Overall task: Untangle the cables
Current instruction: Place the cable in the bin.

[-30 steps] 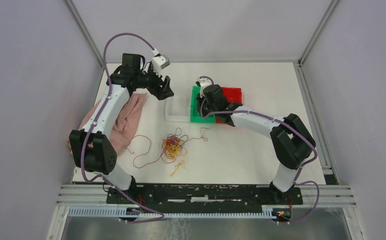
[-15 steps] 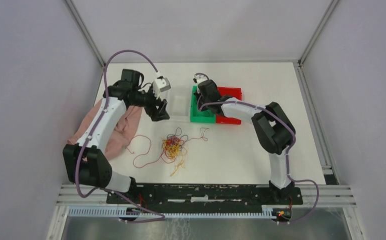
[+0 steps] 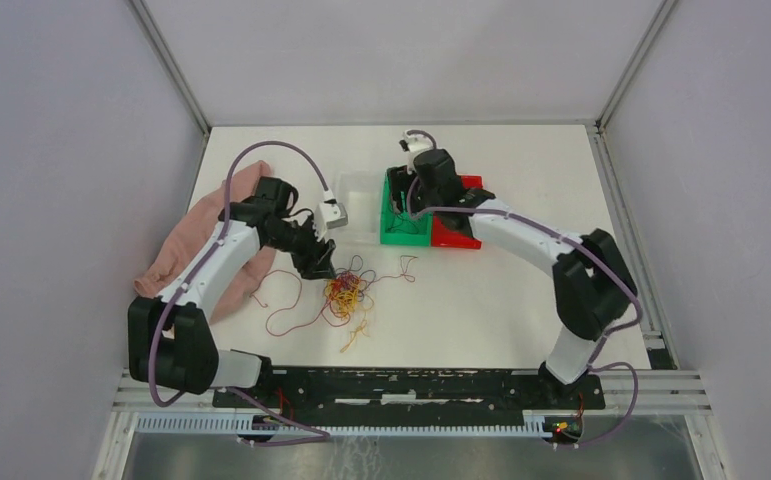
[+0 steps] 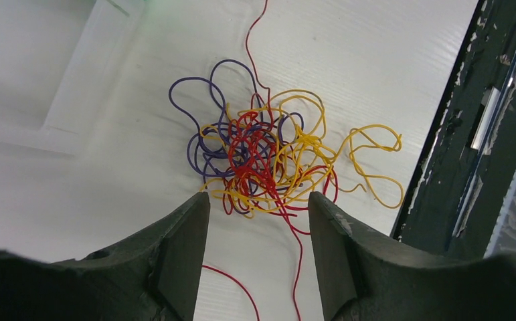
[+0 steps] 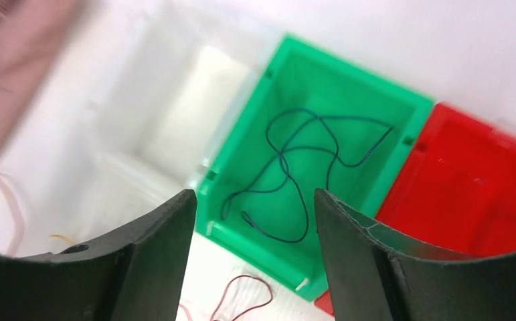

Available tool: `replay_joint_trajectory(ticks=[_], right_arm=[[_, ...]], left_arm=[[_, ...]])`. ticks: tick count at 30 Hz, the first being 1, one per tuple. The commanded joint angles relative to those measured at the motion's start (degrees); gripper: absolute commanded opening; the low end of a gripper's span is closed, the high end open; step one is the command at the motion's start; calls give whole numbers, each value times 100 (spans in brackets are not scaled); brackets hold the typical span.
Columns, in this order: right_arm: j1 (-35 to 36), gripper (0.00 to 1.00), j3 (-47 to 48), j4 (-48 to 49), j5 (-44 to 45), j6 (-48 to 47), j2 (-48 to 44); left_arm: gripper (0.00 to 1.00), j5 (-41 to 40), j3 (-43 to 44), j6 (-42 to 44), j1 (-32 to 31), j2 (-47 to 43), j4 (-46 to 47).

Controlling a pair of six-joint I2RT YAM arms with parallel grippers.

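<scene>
Left fingers (image 4: 187, 249) have dropped to one tangle of thin red, yellow and purple cables (image 4: 266, 162), spread above its left edge; right fingers (image 5: 164, 247), newly spread, frame one dark cable (image 5: 286, 171) in one green plastic bin (image 5: 352, 79).

Lighting is bright, even and diffuse; shadows are faint. The right wrist view is soft: left of the green bin (image 5: 355, 87), the pink cloth (image 5: 14, 60) smears. The left wrist view renders the cables (image 4: 268, 160) sharply.

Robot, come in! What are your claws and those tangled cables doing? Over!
Left gripper open, above the cable tangle. Right gripper open, empty, over the green bin. One dark cable lies in that bin. Pink cloth beside the tangle, not covering it.
</scene>
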Motion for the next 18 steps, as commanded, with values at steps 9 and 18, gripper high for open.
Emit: replay_joint_trajectory(ticks=[9,18], right_arm=[[435,59,-1189,1420,-1399,2239,-757],[670,59,-1284,2075,-1851,2885,-16]], left_arm=[[60,71,74,674,-86,-627,143],[60,165,314,617,-89,-897,72]])
